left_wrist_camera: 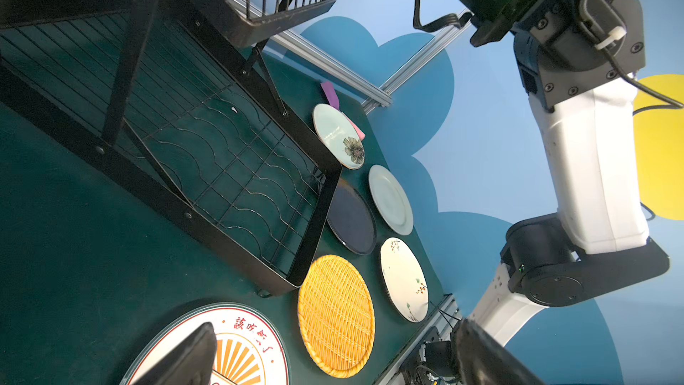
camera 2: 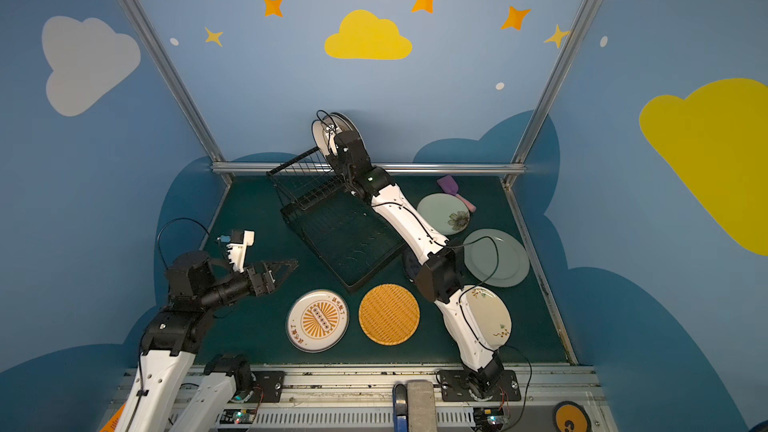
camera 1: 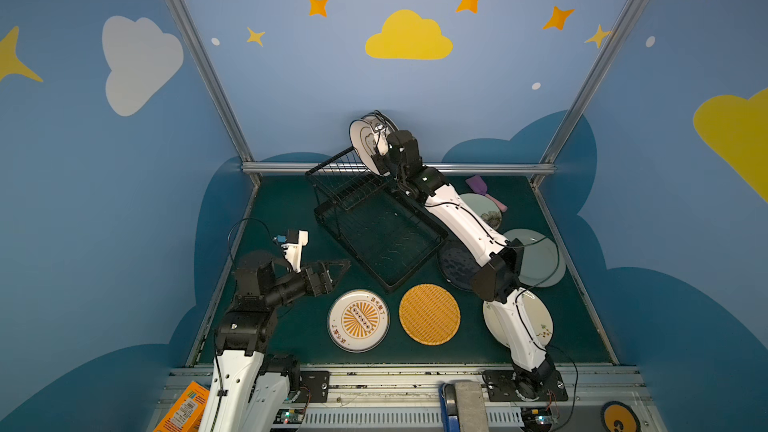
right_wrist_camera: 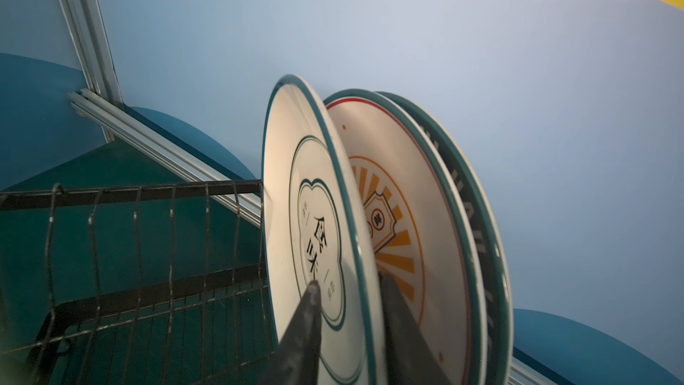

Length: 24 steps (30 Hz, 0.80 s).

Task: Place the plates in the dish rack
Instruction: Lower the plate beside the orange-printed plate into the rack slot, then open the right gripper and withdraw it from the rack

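The black wire dish rack (camera 1: 417,264) stands at the back middle of the green mat. Three plates stand upright in its slotted upper tier: a white lettered one (right_wrist_camera: 318,187) in front, a sunburst one (right_wrist_camera: 399,179) behind it, and a dark-rimmed one (right_wrist_camera: 477,224) last. My right gripper (right_wrist_camera: 349,279) is open and straddles the front plate's rim, one finger on each side. Several plates lie flat on the mat: sunburst (camera 1: 358,320), orange woven (camera 1: 429,314), dark navy (camera 1: 457,263), pale green (camera 1: 540,259), green flowered (camera 1: 484,207) and cream floral (camera 1: 536,317). My left gripper (camera 1: 340,265) hangs open and empty left of the rack.
A purple-and-pink spatula (camera 1: 482,187) lies at the back right beside the flowered plate. The right arm stretches over the navy and cream plates. The rack's flat lower tray (left_wrist_camera: 237,179) holds nothing. An orange box (camera 1: 183,409) sits off the mat at the front left.
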Each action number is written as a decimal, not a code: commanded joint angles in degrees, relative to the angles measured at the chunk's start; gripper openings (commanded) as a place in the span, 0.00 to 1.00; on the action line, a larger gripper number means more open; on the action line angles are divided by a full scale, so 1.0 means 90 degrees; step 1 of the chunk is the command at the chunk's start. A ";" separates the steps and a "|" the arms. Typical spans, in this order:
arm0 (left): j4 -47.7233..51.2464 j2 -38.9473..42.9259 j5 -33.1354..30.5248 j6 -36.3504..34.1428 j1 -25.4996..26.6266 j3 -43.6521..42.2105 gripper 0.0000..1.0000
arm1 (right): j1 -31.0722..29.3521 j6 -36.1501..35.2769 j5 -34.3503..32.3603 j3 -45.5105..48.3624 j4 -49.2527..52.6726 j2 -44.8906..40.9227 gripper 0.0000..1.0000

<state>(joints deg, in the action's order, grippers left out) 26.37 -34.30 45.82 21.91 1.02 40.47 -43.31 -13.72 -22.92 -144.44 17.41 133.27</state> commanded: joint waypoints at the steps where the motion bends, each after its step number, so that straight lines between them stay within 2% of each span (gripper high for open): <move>1: -0.0041 0.0047 -0.0030 0.0044 -0.0048 -0.0051 1.00 | -0.0068 0.0084 0.0024 -0.0094 -0.0104 -0.0393 0.31; 7: 0.0065 0.0042 -0.0196 0.0128 -0.0047 -0.0026 1.00 | -0.0157 0.0083 0.0081 -0.0071 -0.0031 -0.0793 0.51; 13: 0.0265 0.0127 -0.0558 0.0328 0.0024 0.0027 1.00 | -0.0224 0.0112 0.0113 0.0180 0.0180 -0.1283 0.64; 16: 0.0489 0.0206 -0.0695 0.0839 0.0024 0.0044 1.00 | -0.0246 0.0153 0.0150 0.0551 0.0166 -0.1734 0.70; 19: 0.1242 0.0210 -0.1059 0.1408 0.0019 0.0131 1.00 | -0.0243 0.0383 0.0232 0.1121 0.0330 -0.2338 0.79; 24: 0.1660 0.0193 -0.0990 0.2805 0.0004 -0.0539 1.00 | -0.0184 0.1031 0.0665 0.3071 0.0300 -0.3671 0.88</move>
<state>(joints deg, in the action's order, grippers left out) 36.53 -32.77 37.82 38.28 1.06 38.94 -45.21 -8.84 -19.44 -123.26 19.25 104.53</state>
